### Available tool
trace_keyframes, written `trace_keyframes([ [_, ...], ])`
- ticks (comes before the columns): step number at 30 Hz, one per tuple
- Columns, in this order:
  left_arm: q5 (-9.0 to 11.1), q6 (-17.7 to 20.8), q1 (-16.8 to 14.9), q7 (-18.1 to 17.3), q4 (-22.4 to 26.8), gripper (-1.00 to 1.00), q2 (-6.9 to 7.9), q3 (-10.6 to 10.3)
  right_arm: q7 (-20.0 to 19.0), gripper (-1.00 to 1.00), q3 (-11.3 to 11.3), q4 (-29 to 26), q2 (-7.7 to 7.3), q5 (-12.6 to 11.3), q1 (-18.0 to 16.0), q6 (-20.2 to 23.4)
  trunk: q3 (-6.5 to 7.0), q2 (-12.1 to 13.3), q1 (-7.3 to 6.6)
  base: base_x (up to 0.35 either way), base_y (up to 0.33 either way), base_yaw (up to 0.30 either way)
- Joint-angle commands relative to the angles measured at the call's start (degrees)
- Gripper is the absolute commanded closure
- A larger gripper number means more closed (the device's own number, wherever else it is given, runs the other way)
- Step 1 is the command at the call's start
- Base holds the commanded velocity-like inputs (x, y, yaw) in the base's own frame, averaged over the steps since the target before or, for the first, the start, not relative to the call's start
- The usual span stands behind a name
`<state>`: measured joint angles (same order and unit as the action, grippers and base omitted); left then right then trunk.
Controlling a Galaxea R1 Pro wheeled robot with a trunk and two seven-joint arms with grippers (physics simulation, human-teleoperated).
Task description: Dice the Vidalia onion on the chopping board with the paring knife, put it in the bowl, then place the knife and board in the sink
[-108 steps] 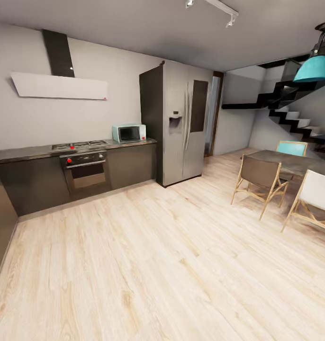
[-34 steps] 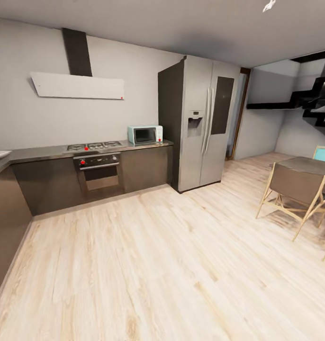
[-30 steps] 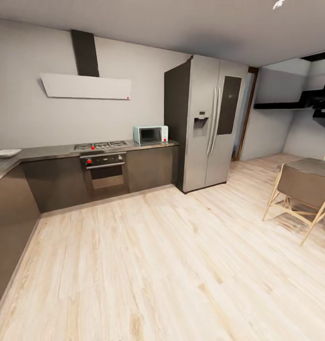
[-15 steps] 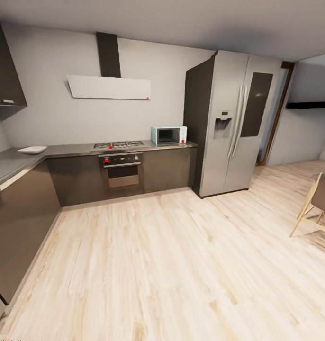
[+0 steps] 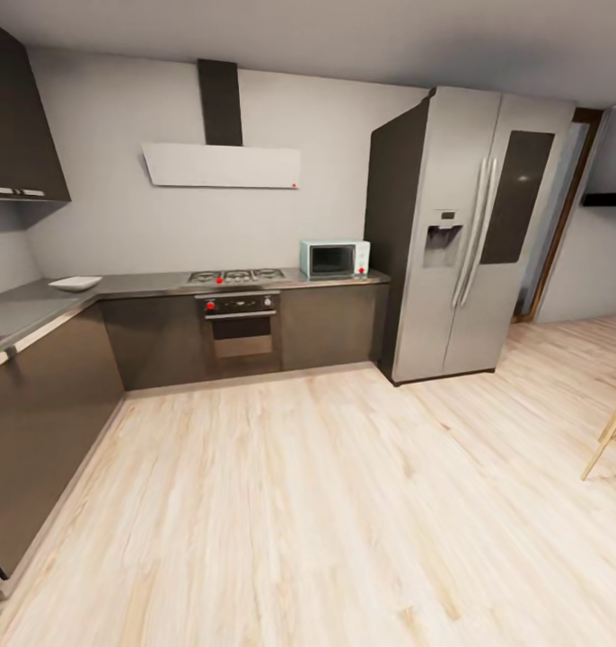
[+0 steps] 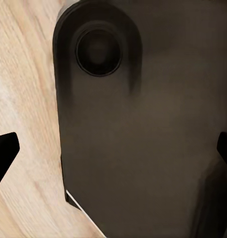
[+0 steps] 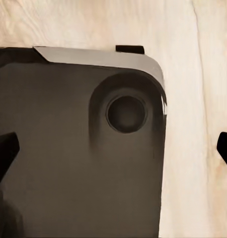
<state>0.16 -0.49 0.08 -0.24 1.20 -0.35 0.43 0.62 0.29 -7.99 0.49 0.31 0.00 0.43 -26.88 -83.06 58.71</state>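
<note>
The robot stands out on the pale wood-plank floor [image 5: 344,503], facing the far wall, and the task's things lie off toward its left side. The long smooth grey counter [image 5: 25,310] over dark cabinets runs along the left wall toward the far corner. Near that corner, on the counter's back end, sits the shallow white squarish bowl [image 5: 74,283]. The sink, onion, board and knife cannot be made out here; by my reckoning they lie further along that same counter, beyond the left edge of the head view, so the coming move is a turn and drive to the left, which would bring the left arm nearer to the counter first.

Straight ahead stands the dark counter carrying the gas stove [image 5: 235,275] and the pale blue microwave [image 5: 334,258], with the tall steel fridge [image 5: 470,234] at its right end; none of that belongs to the task.

Both wrist views look down past a dark rounded body panel of the robot to the floor. The left gripper [image 6: 113,153] and the right gripper [image 7: 113,148] each show dark fingertips spread wide to the picture's two sides, with nothing held between them
</note>
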Motion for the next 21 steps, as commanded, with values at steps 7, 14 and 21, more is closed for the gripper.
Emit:
trace_keyframes([
  [7, 0.02, -2.81, 0.01, 0.16, 4.88, -1.00, 0.19, 0.18, 0.73, -1.00, -0.02, -7.95, -1.38, 0.05, 0.00, 0.02, -0.05, -0.02, 0.02, 0.244, -0.236, 0.002],
  [14, -0.01, -2.70, -0.02, 0.48, 15.60, -1.00, 0.50, 0.19, 0.71, -1.00, -0.02, -16.47, -1.52, 0.05, 0.00, -1.10, -0.05, -0.02, 0.02, 0.232, -0.226, 0.000],
  [21, -0.06, -3.01, -0.15, 0.38, 22.60, -1.00, 0.82, 0.19, 0.87, -1.00, -0.23, -24.41, -1.62, 0.05, 0.00, -1.96, -0.05, -0.02, 0.02, 0.055, -0.058, 0.000],
])
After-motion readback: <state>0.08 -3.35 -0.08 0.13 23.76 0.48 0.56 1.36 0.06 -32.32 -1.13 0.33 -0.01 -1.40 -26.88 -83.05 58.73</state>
